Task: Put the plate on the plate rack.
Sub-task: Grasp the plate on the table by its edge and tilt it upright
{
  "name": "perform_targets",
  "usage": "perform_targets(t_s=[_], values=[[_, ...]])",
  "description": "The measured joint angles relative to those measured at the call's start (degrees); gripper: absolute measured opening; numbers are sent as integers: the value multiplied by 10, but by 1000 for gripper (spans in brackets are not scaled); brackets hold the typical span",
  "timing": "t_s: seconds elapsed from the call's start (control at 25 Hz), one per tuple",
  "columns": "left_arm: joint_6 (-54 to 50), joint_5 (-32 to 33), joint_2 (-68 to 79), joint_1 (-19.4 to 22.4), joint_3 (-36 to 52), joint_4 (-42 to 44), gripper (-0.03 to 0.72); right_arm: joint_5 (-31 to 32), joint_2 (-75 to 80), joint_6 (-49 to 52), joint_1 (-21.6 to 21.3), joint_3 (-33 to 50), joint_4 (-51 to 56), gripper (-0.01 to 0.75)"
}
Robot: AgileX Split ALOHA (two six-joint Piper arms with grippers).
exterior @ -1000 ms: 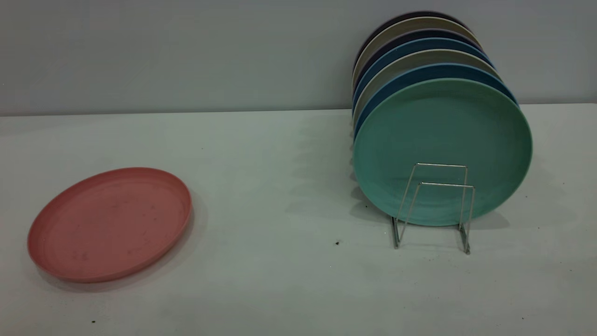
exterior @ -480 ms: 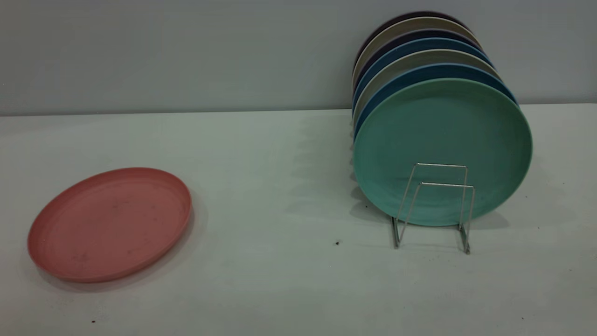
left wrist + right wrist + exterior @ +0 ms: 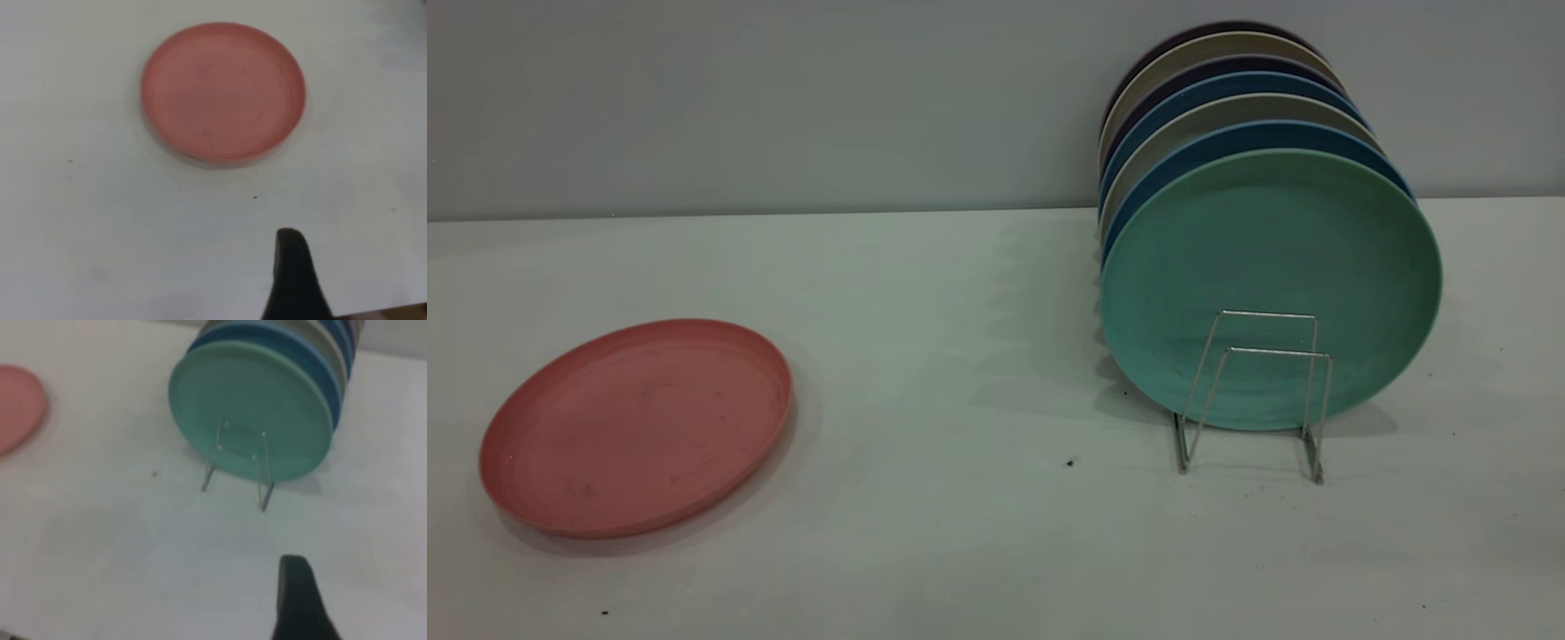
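- Lying flat at the left of the pale bench (image 3: 960, 356): round salmon-pink plastic plate (image 3: 637, 425), rim up, well apart from everything else.
- Standing at the right: thin silver wire plate rack (image 3: 1258, 391), 2 front loops free.
- Leaning upright in it: teal-green plate (image 3: 1270, 267), then blue and beige plates (image 3: 1227, 98) behind.
- Hovering before the pink plate: left gripper (image 3: 293, 280), only 1 dark finger seen, jaws impossible to read.
- Hovering before the rack: right gripper (image 3: 303, 603), jaws likewise impossible to read.
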Motion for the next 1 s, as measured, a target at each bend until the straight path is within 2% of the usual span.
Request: perform_targets(t_s=[0.32, 0.6, 1.0], values=[[-9, -65, 148, 0, 0, -61, 528, -32, 134, -47, 0, 0, 32, 483], [-43, -164, 325, 0, -4, -76, 528, -61, 204, -92, 0, 0, 55, 483], [-1, -170, 630, 6, -147, -84, 526, -72, 218, -101, 0, 0, 61, 483]])
